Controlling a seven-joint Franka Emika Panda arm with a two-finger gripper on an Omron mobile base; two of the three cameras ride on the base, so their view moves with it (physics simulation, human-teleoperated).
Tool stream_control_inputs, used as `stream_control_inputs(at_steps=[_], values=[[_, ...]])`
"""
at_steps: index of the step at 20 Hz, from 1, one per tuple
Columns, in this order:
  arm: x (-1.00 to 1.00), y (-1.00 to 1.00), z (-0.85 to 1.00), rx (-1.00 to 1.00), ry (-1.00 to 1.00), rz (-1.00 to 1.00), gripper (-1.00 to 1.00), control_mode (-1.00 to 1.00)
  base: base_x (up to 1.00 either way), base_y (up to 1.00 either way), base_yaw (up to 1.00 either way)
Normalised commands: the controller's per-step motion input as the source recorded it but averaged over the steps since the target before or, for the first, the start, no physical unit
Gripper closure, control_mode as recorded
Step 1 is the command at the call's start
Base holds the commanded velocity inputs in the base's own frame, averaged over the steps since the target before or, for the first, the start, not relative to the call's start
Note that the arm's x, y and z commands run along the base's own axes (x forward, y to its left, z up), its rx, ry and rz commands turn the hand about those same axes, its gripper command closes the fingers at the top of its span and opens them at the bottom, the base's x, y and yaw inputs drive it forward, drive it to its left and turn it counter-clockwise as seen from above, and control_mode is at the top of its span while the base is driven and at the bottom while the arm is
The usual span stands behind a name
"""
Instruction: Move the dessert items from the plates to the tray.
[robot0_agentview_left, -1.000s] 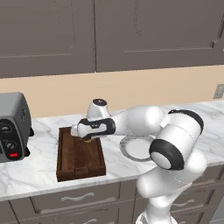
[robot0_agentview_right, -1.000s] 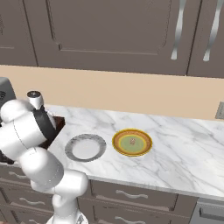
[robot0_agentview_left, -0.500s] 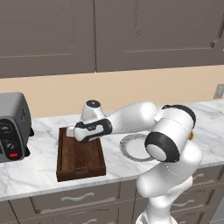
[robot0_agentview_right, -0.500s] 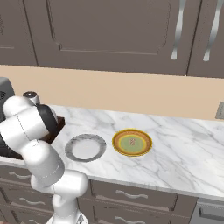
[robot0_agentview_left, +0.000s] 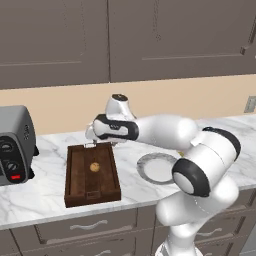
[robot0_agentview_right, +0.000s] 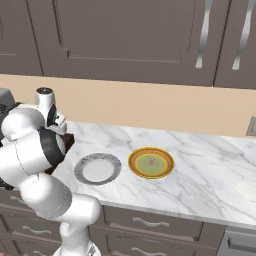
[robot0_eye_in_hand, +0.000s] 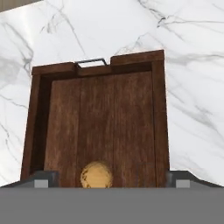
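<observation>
Taking the dark brown rectangular wooden tray (robot0_agentview_left: 92, 173) with raised sides as the landmark: to its left on the white marble desk (robot0_agentview_left: 45, 195) stands a grey toaster (robot0_agentview_left: 15, 145) with black dials and a small red button.

In the tray itself lies a small round tan-brown dessert lump (robot0_agentview_left: 94, 167), near the middle of the floor and free of any hold. Half a second ago the arm's hand covered that spot and no lump could be seen lying there; now the gripper (robot0_agentview_left: 100, 145) hangs above the tray's far end with its fingers spread wide apart and nothing between them. In the hand view the lump (robot0_eye_in_hand: 96, 174) sits on the tray boards (robot0_eye_in_hand: 100, 122) between the two dark fingertips (robot0_eye_in_hand: 41, 178), touching neither. I judge that one dessert has just been released into the tray, so that part of the job is done.

To the right of the tray, the round grey plate (robot0_agentview_left: 157, 168) with a pale centre lies bare. Farther right, in the right base view, the yellow plate (robot0_agentview_right: 151, 163) with a greenish centre and orange rim shows a tiny spot at its middle; whether that is the second dessert is too small to tell. If it is, that transfer remains.

No brand, label or readable writing shows anywhere; the toaster's markings are too small to read.
</observation>
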Motion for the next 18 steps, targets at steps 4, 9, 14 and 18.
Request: stream_control_inputs(at_steps=[4,9,14,18], values=[[0.00,-1.00,0.03,0.00,0.10,0.00,-1.00,-1.00,0.00,0.00,0.00],[-0.10,-1.00,-0.11,0.00,0.01,-0.04,-1.00,-1.00,0.00,0.00,0.00],[-0.18,-1.00,-0.20,0.01,0.00,-0.09,-1.00,-1.00,0.00,0.00,0.00],[0.00,-1.00,0.00,0.00,-0.06,-0.07,-1.00,-1.00,0.00,0.00,0.00]])
